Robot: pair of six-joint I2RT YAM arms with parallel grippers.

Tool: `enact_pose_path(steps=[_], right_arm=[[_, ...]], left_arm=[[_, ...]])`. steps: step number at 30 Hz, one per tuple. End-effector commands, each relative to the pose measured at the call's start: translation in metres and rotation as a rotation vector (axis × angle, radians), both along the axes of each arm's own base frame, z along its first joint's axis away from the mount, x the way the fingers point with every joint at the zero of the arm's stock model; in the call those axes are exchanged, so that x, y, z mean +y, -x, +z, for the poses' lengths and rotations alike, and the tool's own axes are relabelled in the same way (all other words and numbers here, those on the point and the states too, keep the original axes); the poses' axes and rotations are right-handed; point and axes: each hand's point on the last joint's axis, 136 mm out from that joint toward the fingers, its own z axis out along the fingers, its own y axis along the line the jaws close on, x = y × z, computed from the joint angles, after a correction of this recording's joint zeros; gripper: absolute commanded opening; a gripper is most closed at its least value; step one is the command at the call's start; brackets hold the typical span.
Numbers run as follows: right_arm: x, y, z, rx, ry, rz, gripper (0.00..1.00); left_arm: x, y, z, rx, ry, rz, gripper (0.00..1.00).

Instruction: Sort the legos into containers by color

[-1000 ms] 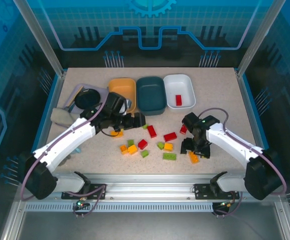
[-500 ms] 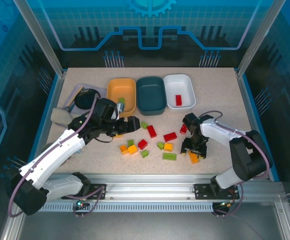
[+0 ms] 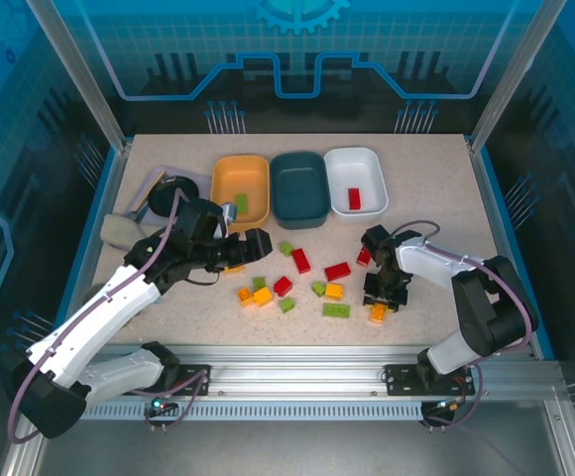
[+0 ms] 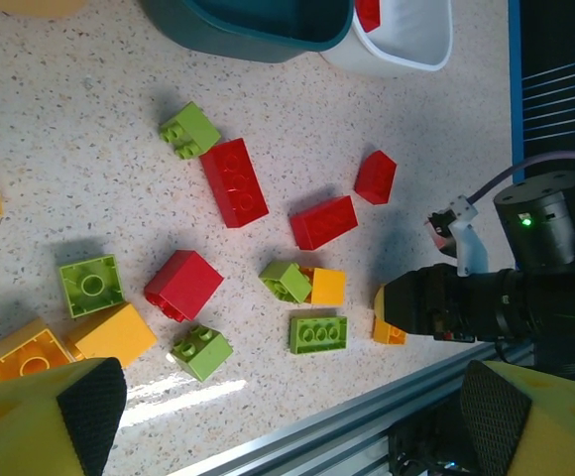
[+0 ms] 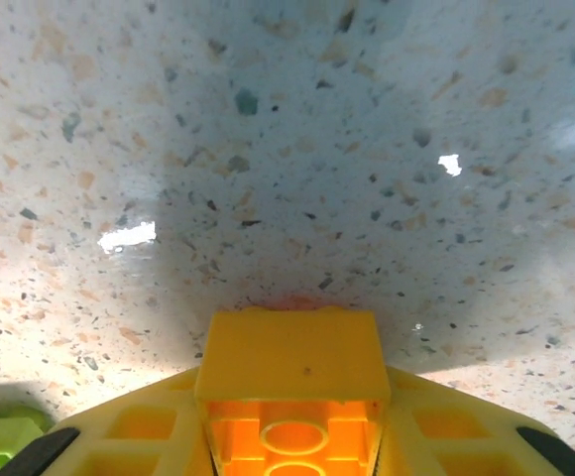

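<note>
Left gripper [image 3: 251,246] withdrawn from orange tub [image 3: 218,188], fingers [image 4: 30,421] spread, empty; right gripper [image 5: 289,436] clenched on yellow brick [image 5: 289,372], tabletop [image 5: 268,149] beyond fingertips [image 5: 119,441].

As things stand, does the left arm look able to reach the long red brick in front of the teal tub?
Probably yes. The left gripper is open and close by, and the long red brick lies uncovered. A small green brick right beside it might crowd one finger.
</note>
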Motion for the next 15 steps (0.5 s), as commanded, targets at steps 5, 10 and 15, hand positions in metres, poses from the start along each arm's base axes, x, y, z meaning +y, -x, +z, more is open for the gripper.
enact_pose_path(steps=[5,10,15], right_arm=[[0.046,-0.059,0.088,-0.322,-0.016,0.177,0.33],[0.11,-0.12,0.136,-0.478,-0.126,0.262,0.33],[0.158,-0.187,0.139,-0.516,-0.163,0.313,0.33]], left_arm=[[0.011,-0.006,0.017,-0.047,-0.021,0.064,0.92],[0.017,-0.026,0.033,-0.073,-0.037,0.113,0.93],[0.029,-0.054,0.03,-0.023,-0.033,0.185,0.93]])
